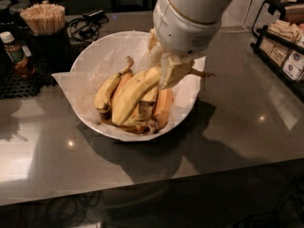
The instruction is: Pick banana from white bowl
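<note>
The white bowl (89, 52) stands on the grey counter, lined with crinkled white paper whose corners stick out past the rim. Several bananas lie in it. The large bright-yellow banana (130, 96) lies on top of the pile, with its stem end pointing up and to the right. My gripper (167, 69) hangs from the white arm over the right half of the bowl and is shut on the banana's stem end. The pale stem pokes out to the right of it. An orange-tinted banana (165, 106) lies along the right side of the pile.
A holder of wooden sticks (45, 20) and a small brown bottle (14, 53) stand at the back left on a black mat. Black cables (88, 25) lie behind the bowl. A black rack with packets (285, 46) stands at the right edge.
</note>
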`<state>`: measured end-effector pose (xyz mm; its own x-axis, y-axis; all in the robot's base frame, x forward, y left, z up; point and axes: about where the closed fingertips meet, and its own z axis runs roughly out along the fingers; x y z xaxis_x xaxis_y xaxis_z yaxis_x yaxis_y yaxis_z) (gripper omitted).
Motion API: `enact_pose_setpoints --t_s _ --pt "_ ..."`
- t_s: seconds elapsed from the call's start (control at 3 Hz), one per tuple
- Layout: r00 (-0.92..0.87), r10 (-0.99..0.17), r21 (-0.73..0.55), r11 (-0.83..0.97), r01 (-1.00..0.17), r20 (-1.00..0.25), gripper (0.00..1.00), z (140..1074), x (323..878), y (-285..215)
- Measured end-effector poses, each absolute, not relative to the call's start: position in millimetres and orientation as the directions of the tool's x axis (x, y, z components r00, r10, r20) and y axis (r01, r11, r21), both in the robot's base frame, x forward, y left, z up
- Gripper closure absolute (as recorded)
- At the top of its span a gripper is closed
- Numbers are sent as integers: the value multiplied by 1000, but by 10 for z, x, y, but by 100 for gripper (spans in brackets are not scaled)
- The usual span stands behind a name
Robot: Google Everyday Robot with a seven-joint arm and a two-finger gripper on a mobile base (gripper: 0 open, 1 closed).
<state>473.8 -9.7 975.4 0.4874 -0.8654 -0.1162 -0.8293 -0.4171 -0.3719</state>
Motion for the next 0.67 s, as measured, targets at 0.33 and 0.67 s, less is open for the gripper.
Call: enact_pose_setpoints --t_s 0.33,0.67 --pt "490 -871 -536 -396 -746 -38 100 10035 4374 -26" --pt "492 -870 -568 -392 -724 -26 100 10151 4300 -7"
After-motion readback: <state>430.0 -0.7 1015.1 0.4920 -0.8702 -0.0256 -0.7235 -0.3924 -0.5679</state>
